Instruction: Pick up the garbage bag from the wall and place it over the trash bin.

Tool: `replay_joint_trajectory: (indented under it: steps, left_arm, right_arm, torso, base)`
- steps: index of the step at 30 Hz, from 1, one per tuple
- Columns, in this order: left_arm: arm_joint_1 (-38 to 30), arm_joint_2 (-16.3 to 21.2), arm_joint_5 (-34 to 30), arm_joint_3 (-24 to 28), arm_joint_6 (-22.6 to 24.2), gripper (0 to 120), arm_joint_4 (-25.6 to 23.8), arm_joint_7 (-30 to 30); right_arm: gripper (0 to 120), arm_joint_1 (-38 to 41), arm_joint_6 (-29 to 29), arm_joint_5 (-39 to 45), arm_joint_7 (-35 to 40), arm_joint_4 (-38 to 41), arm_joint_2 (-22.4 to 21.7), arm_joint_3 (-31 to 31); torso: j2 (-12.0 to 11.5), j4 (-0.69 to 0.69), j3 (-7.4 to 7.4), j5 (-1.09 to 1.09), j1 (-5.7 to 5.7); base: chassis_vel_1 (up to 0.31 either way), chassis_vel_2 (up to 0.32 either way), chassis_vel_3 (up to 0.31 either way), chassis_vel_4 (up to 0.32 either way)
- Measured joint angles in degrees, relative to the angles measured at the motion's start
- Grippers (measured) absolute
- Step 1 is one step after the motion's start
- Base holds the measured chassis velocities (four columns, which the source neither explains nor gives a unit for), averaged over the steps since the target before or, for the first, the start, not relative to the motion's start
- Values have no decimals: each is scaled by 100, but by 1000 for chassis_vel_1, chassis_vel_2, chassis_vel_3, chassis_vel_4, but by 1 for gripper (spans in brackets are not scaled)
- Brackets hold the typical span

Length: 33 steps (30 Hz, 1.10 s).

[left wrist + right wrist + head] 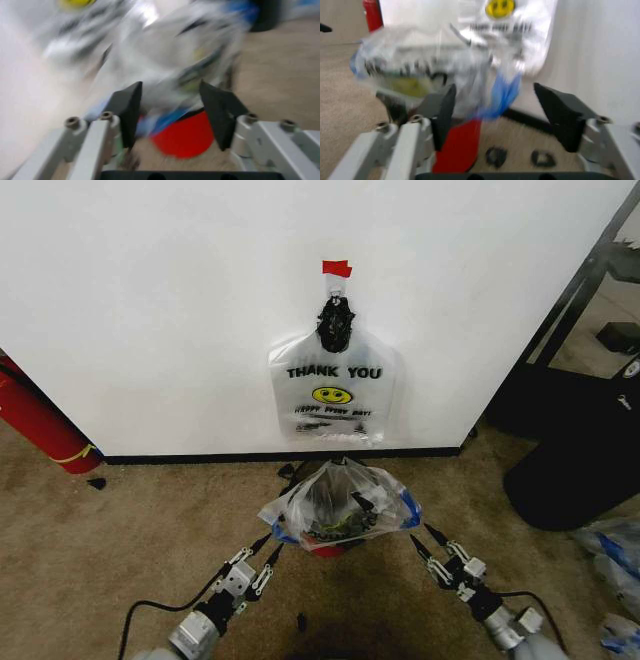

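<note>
While both tools (267, 548) (420, 536) gape, garbage bag (340, 505) covers trash bin (327, 549).

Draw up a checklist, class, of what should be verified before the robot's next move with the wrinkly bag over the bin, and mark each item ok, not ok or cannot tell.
1. The garbage bag sits on the trash bin: ok, it is draped over the top, with only the red base showing beneath.
2. Bag mouth spread evenly around the rim: cannot tell, the plastic hides the rim.
3. Left gripper open and free of the bag: ok, though its tips are close to the bag's edge.
4. Right gripper open and free: ok, beside the bag.
5. THANK YOU bag on the wall: ok, hanging from its hook.
</note>
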Motion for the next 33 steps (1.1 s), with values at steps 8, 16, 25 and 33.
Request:
replay_joint_trajectory:
  steps: [8, 16, 25, 33]
  left_arm:
    - [-465, 309, -772, -549, -742, 83, -98, 1607]
    - [-1440, 659, -2687, -94, 1233, 100, -367, 35]
    - [-4336, 860, -3788, 2174, 3287, 100, 878, -1088]
    - [-5896, 391, -4089, 3126, 4486, 97, 1824, -1393]
  right_arm:
    - [91, -250, 287, 698, 1150, 1275, 68, -49]
    - [100, -7, 315, -165, 3077, 2356, 356, -513]
    - [100, -165, 338, -892, 3425, 2876, 545, -211]
    - [100, -279, 335, -903, 3630, 2876, 552, -127]
  torso:
    - [0, 2, 0, 0, 0]
    - [0, 11, 1, 0, 1]
    - [0, -6, 2, 1, 1]
    - [0, 0, 1, 4, 1]
  base:
    - [0, 0, 0, 0]
    - [0, 0, 0, 0]
    - [0, 0, 0, 0]
    - [0, 0, 0, 0]
